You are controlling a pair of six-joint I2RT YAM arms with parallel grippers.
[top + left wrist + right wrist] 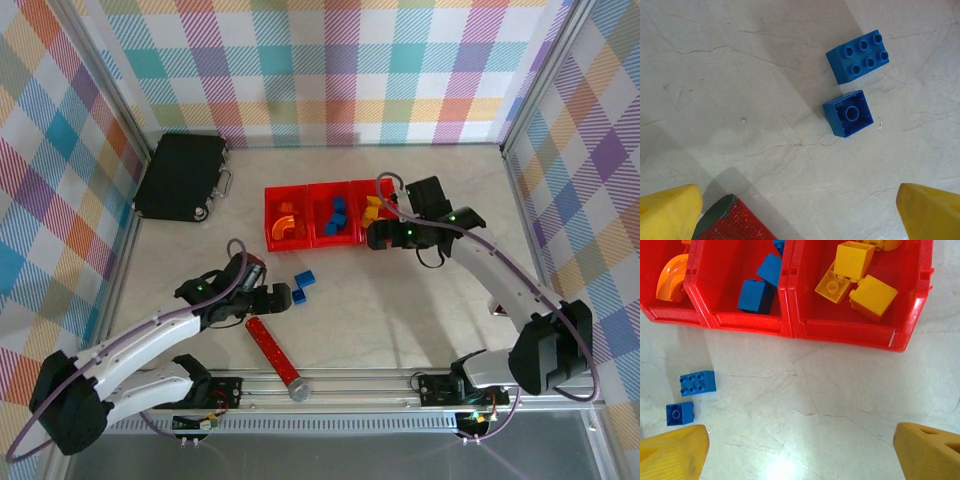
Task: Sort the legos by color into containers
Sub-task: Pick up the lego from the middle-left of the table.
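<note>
Left gripper fingertips (670, 212) cropped, red cylinder (735, 222) clipped

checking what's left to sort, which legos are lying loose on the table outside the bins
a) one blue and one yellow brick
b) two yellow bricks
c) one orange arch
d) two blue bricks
d: a studs-up blue brick and an upside-down blue brick lie next to each other on the table, while the yellow bricks and the orange arch sit inside the red bins.
</note>
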